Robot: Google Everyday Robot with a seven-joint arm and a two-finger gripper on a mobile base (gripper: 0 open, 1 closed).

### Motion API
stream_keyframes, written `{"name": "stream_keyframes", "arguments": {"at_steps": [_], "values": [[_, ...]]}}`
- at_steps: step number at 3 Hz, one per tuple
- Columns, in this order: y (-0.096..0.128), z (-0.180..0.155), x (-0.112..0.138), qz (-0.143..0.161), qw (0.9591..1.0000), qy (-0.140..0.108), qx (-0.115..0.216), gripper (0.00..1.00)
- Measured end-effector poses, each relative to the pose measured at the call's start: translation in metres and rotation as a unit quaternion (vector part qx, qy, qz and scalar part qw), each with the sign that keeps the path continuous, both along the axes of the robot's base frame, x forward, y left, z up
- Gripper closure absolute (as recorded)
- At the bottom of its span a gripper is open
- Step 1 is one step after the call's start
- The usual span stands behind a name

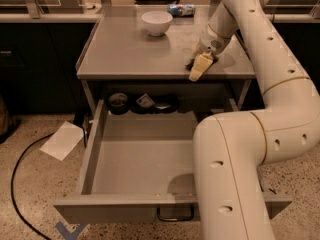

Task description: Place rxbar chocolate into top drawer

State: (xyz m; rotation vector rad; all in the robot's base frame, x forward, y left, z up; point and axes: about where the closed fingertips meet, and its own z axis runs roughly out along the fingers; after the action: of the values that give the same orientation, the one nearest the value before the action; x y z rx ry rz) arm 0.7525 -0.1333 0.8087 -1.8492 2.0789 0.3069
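While the top drawer [92, 144] stands pulled well out toward the camera, the gripper [199, 68] is up on the grey table [125, 54] above it, close to the front edge on the right side. It points down and forward, its pale tip resting at or just above the tabletop. Whether it is spread or pressed together cannot be told from this angle.

A small dark sliver, the chocolate bar [191, 63], peeks out on the gripper's left side and touches it. It lies on the tabletop, and most of it is hidden behind the gripper, so a firm pinch on it cannot be confirmed. The bar is well apart from the drawer, which sits lower and nearer the camera.

The drawer shows its flat grey bottom, and a thin metal handle [175, 215] hangs on its front panel. The thick white arm [235, 174] rises in the right foreground, covers the drawer's right side and bends back over the table.

A white bowl [157, 22] stands toward the back of the table, with a bluish packet [181, 9] beyond it. Under the tabletop, at the drawer's far end, sits a black tape roll [118, 103]. On the speckled floor to the left lie a sheet of paper [62, 140] and a black cable [15, 184].
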Motion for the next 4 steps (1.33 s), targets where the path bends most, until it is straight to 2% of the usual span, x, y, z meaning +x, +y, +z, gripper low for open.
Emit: {"name": "stream_keyframes", "arguments": {"at_steps": [2,3,4], "values": [[0.0000,0.0002,0.0000,0.000,1.0000,0.000,0.000,0.89],[0.0001,0.0005,-0.0001,0.000,1.0000,0.000,0.000,1.00],[0.0001,0.0093,-0.0001,0.000,1.0000,0.000,0.000,1.00]]}}
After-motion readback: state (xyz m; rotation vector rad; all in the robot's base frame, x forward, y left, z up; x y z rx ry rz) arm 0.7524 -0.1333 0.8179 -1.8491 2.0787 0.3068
